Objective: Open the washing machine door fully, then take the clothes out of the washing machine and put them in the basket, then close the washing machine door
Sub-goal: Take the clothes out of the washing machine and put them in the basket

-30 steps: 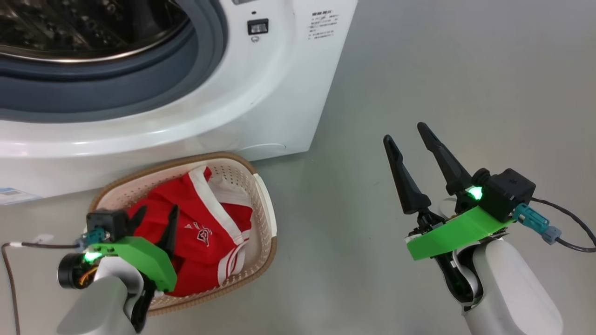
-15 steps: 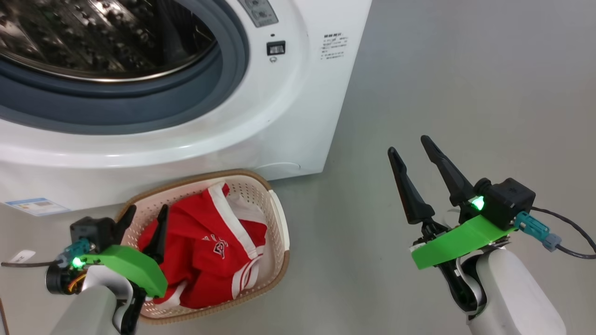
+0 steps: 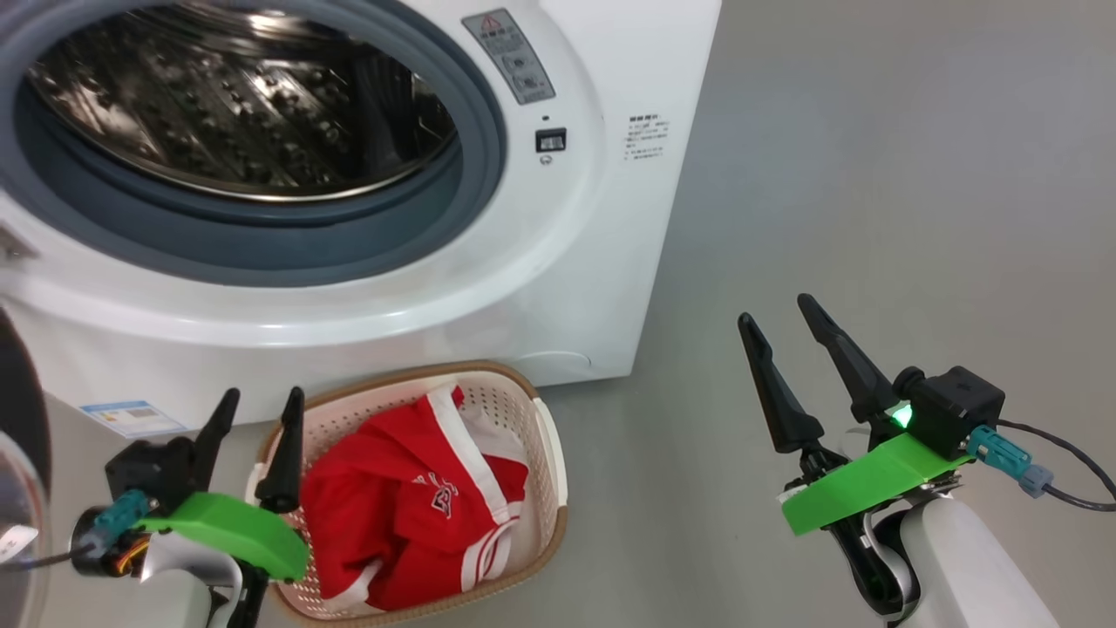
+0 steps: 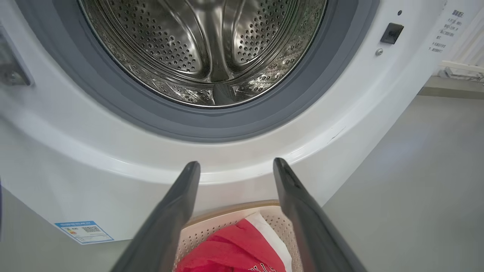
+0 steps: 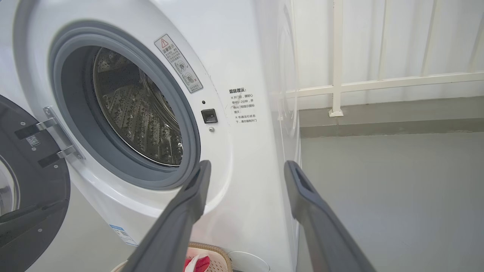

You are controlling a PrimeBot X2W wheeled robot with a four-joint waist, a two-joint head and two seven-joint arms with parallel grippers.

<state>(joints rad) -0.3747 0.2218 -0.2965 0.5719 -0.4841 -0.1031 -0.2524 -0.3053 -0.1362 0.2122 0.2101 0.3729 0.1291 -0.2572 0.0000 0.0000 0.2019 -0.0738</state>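
1. The washing machine (image 3: 575, 262) takes up the 11 o'clock part of the head view. Its perforated steel drum (image 3: 235, 113) shows through the open mouth, ringed by the grey rubber seal (image 3: 261, 257).
2. The washing machine door (image 5: 34, 189) stands swung wide at 9 o'clock in the right wrist view, hanging on its metal hinge (image 5: 56, 124) beside the opening.
3. The basket (image 3: 551, 453) sits on the grey floor (image 3: 872, 174) at 6 o'clock in the head view, just in front of the machine's lower front.
4. The clothes (image 3: 392, 523) lie bunched in the basket: red fabric with white trim, and a white piece toward the basket's 1 o'clock corner.
5. The left gripper (image 3: 261, 397) is at 8 o'clock, its jaws spread and empty. Its fingers point toward the machine by the basket's 9 o'clock rim.
6. The right gripper (image 3: 776, 310) is at 4 o'clock, jaws likewise apart and holding nothing, over bare floor well apart from the basket.
7. A small blue label (image 3: 131, 417) sits low on the machine's front, at 10 o'clock from the basket.
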